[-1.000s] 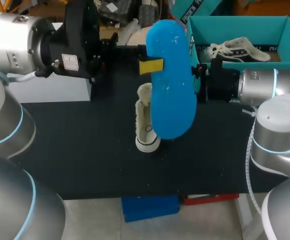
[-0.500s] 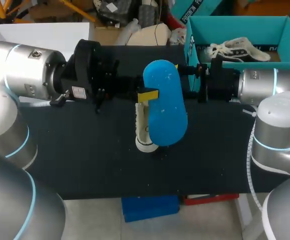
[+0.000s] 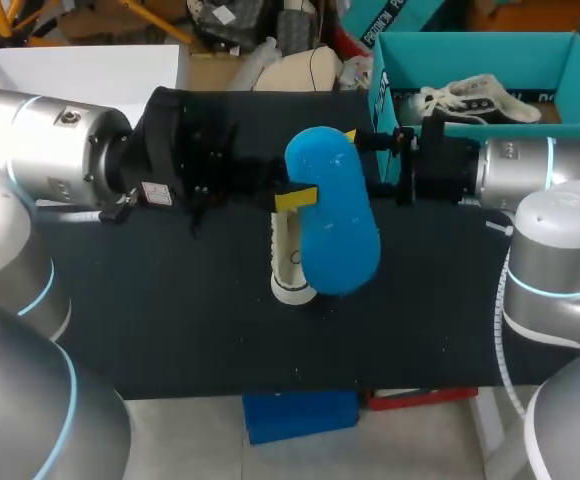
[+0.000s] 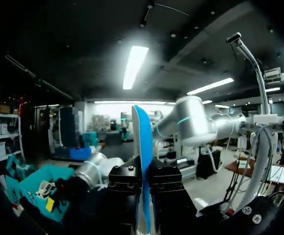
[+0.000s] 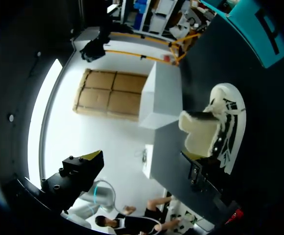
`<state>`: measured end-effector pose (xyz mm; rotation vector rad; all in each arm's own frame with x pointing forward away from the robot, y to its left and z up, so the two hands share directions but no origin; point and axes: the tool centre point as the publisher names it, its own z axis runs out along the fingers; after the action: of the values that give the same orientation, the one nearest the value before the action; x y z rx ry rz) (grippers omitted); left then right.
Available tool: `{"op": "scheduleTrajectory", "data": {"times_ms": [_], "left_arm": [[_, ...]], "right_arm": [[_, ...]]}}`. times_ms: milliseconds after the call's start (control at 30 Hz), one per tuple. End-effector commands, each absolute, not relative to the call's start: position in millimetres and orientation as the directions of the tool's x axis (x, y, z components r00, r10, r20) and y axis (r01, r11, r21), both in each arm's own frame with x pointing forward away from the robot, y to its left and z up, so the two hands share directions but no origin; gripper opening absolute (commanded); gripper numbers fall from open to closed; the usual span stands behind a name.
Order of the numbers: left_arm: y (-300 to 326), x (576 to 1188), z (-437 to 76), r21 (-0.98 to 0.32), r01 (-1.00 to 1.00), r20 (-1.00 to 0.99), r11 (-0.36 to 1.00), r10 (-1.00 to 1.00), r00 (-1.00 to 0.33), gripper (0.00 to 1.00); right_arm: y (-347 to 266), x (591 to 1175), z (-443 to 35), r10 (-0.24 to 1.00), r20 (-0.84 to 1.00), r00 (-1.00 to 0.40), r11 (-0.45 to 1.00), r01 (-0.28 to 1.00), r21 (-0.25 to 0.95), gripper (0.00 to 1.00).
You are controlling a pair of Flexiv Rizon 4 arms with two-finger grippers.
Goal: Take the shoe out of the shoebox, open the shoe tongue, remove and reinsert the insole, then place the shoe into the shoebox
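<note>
Shoe [image 3: 288, 262] lies mid-table on the black table [image 3: 170, 300], partly hidden behind the blue insole [image 3: 332, 215], which the left gripper [image 3: 295, 197] has pinched between its fingers. The right gripper [image 5: 142, 161] hangs spread wide, grasping nothing, near the teal shoebox [image 3: 470, 45], where a second shoe [image 3: 475, 100] rests.

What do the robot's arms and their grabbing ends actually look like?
The left arm and right arm are chunky silver-grey tubes with thin light-blue rings at the joints. A white ribbed cable runs beside the right one. The left tool and right tool are black blocks with yellow-tipped fingers; the left wrist carries a small white label.
</note>
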<state>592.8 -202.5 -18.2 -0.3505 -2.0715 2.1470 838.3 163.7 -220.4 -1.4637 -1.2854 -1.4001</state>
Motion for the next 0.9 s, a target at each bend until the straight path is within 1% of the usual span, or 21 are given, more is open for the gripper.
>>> {"op": "scheduleTrajectory", "data": {"times_ms": [33,167,233,300,333,400,433,500,567,900], "left_arm": [[-213,578,-22,-0.938,0.330,-0.345,-0.104,0.223,-0.912,0.00],[-212,573,-48,-0.886,0.453,-0.464,-0.101,0.195,-0.864,0.00],[-211,573,-62,-0.845,0.531,-0.534,-0.069,0.175,-0.827,0.00],[-209,575,-76,-0.821,0.566,-0.571,-0.081,0.155,-0.806,0.00],[-209,577,-84,-0.794,0.606,-0.607,-0.055,0.144,-0.782,0.00],[-207,582,-100,-0.782,0.622,-0.621,-0.052,0.153,-0.768,0.00],[-207,585,-110,-0.764,0.645,-0.639,-0.021,0.160,-0.752,0.00],[-205,592,-127,-0.792,0.609,-0.606,-0.044,0.176,-0.776,0.00],[-204,599,-146,-0.817,0.575,-0.570,-0.034,0.196,-0.798,0.00],[-204,599,-146,-0.817,0.575,-0.570,-0.034,0.196,-0.798,0.00]], "right_arm": [[165,838,-221,0.173,0.981,-0.090,-0.242,0.961,0.131,1.00],[165,838,-221,0.173,0.981,-0.090,-0.242,0.961,0.131,1.00],[165,838,-221,0.173,0.981,-0.090,-0.242,0.961,0.131,1.00],[165,838,-221,0.173,0.981,-0.090,-0.242,0.961,0.131,1.00],[165,838,-221,0.173,0.981,-0.090,-0.242,0.961,0.131,1.00],[165,838,-221,0.173,0.981,-0.090,-0.242,0.961,0.131,1.00],[165,838,-221,0.173,0.981,-0.090,-0.242,0.961,0.131,1.00],[165,838,-221,0.173,0.981,-0.090,-0.242,0.961,0.131,1.00],[165,838,-221,0.173,0.981,-0.090,-0.242,0.961,0.131,1.00],[165,838,-221,0.173,0.981,-0.090,-0.242,0.961,0.131,1.00]]}}
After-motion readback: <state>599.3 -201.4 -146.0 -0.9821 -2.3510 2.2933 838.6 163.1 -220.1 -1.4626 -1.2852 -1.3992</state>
